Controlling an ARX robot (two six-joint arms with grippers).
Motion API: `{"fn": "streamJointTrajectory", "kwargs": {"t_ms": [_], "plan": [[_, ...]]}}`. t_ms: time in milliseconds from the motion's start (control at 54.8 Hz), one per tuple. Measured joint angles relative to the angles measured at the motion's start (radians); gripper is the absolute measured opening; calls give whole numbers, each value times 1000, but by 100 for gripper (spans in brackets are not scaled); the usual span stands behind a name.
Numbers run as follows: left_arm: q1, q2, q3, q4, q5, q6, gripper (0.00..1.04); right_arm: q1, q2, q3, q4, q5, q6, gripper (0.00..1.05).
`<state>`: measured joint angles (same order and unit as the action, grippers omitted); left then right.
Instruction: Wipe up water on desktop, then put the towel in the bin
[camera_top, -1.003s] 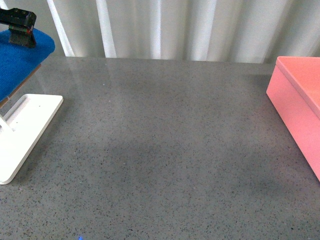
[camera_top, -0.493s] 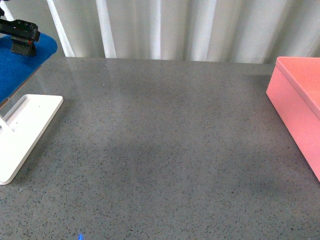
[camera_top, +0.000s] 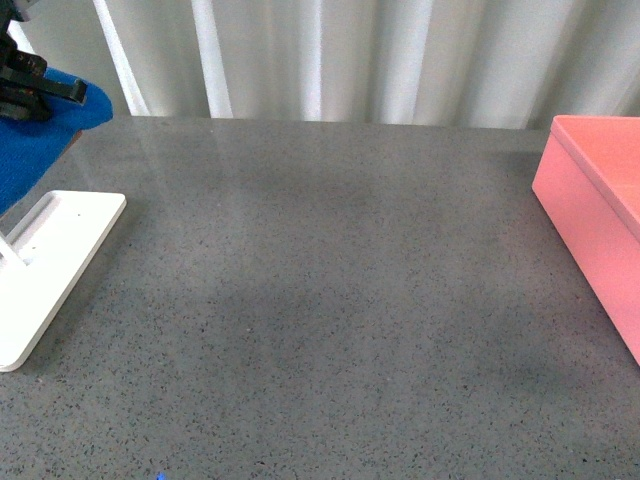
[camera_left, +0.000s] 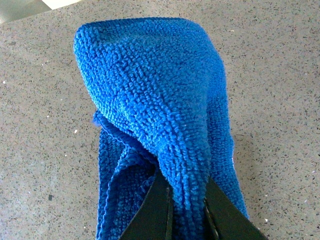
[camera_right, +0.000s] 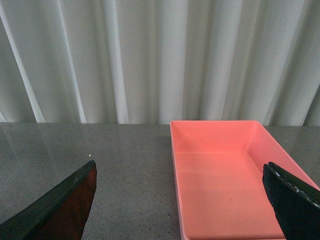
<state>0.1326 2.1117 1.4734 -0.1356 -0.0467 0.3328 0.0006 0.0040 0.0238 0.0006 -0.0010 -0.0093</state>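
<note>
The bright blue fluffy towel (camera_top: 30, 140) hangs at the far left of the front view, above the speckled grey desktop (camera_top: 330, 290). My left gripper (camera_top: 25, 92) is shut on it near its top. In the left wrist view a fold of the towel (camera_left: 150, 95) is pinched between the black fingers (camera_left: 155, 210), and the rest droops over the desktop (camera_left: 280, 75). The salmon-pink bin (camera_top: 600, 200) stands at the right edge. The right wrist view looks into the empty bin (camera_right: 225, 180) between the spread fingers (camera_right: 295, 205) of my open right gripper (camera_right: 185, 200). No water shows on the desktop.
A white flat-based rack (camera_top: 45, 265) stands at the left, under the hanging towel. White curtains (camera_top: 350, 55) close off the far edge of the desktop.
My left gripper has moved left and slightly down with the towel, now partly cut off by the frame's left edge. Nothing else has moved.
</note>
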Motion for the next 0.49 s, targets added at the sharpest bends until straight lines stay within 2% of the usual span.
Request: {"fn": "streamJointTrajectory", "kwargs": {"t_ms": [219,493], "plan": [[29,-46,57,-56,6,6,5,0,0,0,0,0,0,98],[81,-114,291,-173,58,-46,5,0,0,0,0,0,0,98]]}}
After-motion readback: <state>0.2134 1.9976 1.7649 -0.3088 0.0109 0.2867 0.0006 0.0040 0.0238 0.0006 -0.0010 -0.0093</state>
